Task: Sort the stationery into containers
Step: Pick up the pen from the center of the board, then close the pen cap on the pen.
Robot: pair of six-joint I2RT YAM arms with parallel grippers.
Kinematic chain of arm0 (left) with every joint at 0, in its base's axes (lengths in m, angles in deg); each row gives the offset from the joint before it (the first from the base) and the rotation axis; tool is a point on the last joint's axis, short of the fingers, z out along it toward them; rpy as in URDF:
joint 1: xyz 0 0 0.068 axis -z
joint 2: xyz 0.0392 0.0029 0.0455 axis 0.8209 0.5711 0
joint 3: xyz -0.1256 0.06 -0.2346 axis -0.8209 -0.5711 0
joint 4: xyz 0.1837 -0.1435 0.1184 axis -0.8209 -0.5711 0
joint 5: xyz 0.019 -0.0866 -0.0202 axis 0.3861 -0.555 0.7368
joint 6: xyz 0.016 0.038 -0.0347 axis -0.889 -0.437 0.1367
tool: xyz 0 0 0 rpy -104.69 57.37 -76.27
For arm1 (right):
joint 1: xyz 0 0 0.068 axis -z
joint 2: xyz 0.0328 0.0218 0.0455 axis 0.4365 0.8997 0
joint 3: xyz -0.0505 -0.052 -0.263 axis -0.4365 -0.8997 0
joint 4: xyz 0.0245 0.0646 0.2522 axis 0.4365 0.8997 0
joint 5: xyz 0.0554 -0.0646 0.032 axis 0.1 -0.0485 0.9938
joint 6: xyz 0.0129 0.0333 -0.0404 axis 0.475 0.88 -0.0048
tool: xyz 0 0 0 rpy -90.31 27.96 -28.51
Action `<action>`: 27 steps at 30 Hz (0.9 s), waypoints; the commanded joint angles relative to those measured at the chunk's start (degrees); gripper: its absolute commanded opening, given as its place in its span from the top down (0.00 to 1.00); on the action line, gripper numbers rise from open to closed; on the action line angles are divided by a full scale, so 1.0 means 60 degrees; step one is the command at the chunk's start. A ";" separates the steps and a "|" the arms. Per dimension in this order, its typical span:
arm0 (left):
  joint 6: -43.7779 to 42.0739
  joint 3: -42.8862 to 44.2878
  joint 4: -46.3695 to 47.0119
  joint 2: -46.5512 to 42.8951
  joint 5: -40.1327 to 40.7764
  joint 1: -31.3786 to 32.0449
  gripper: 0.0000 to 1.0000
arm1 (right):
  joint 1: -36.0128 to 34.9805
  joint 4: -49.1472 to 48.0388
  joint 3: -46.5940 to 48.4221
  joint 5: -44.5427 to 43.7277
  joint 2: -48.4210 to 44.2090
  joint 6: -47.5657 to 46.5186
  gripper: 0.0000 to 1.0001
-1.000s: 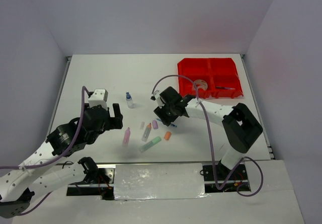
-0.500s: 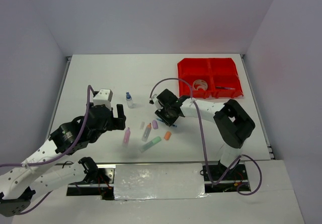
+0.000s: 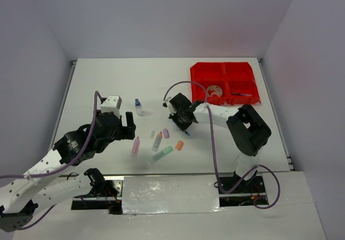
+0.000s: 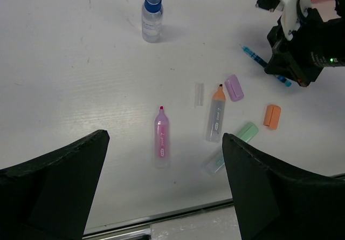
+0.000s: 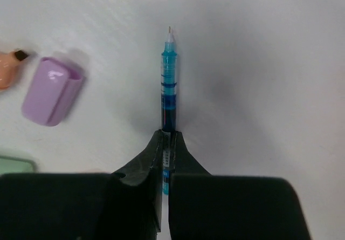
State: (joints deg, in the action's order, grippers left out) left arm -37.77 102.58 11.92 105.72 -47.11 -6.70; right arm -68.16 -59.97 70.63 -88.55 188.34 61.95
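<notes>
Blue pen point(image 5: 169, 83) lies on the white desk point(image 5: 259, 62) just beside the purple cap point(image 5: 52, 90). The right hand point(image 5: 167, 143) pinches the pen's rear end. The left hand point(image 4: 164, 143) hovers spread wide over the pink highlighter point(image 4: 161, 135), left of that cap. Red bins point(image 3: 237, 73) stand well beyond the cap.
</notes>
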 commanded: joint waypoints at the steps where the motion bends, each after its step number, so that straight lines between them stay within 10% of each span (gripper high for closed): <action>1: -0.0001 0.0094 0.0489 0.0214 -0.0062 0.0037 0.01 | 0.0717 -0.0285 -0.0118 -0.0792 -0.0556 0.0693 1.00; 13: -0.0438 -0.0024 0.3942 0.5043 -0.1263 -0.0109 0.10 | 0.0821 -0.1017 -0.1288 -0.0400 -0.6471 0.4078 1.00; 27: -0.0820 -0.0067 0.4854 0.7641 -0.1834 -0.1091 0.33 | 0.0733 -0.0796 -0.2403 -0.0238 -0.8294 0.3991 1.00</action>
State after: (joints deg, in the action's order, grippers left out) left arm -41.05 102.47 37.25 150.88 -56.49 -12.78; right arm -63.40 -62.90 56.11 -90.82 138.87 85.56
